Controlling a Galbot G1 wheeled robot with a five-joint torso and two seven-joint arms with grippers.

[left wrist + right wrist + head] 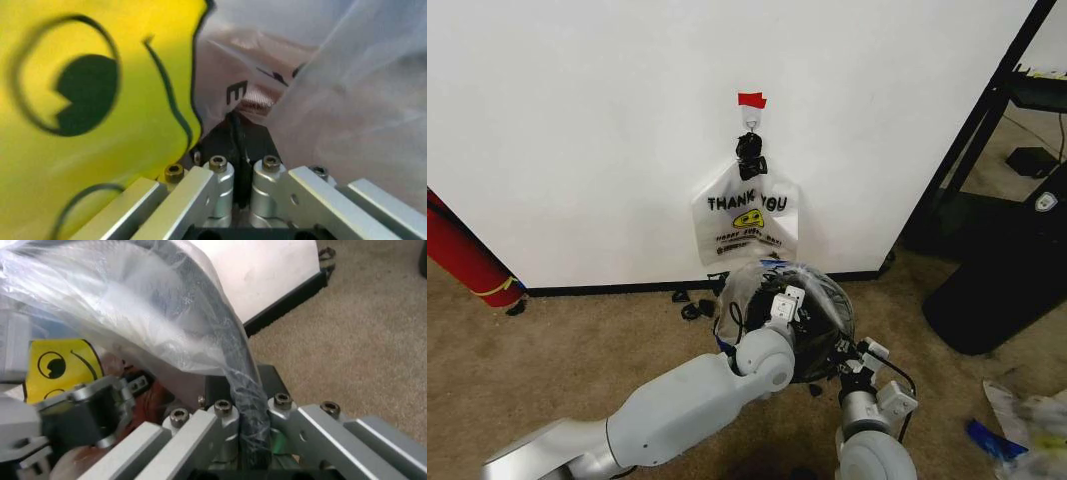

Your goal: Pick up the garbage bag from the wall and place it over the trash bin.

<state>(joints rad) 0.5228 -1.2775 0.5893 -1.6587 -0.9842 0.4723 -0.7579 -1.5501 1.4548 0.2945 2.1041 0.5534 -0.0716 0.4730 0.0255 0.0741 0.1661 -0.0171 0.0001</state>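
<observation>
Garbage bag (812,290) translucent, yellow smiley print, draped over trash bin (822,355); bin largely hidden. Left gripper (241,150) and right gripper (248,412) each clamp the film.

Left arm extends forward from the lower left of the head view, elbow bent, wrist angled up. Left gripper (779,310) sits over the middle of the bin's opening, fingers (220,190) drawn together with only a narrow slit between them. Right arm rises from the bottom edge, forearm near vertical. Right gripper (855,356) has its fingers (223,430) clamped on the garbage bag (167,330)
</observation>
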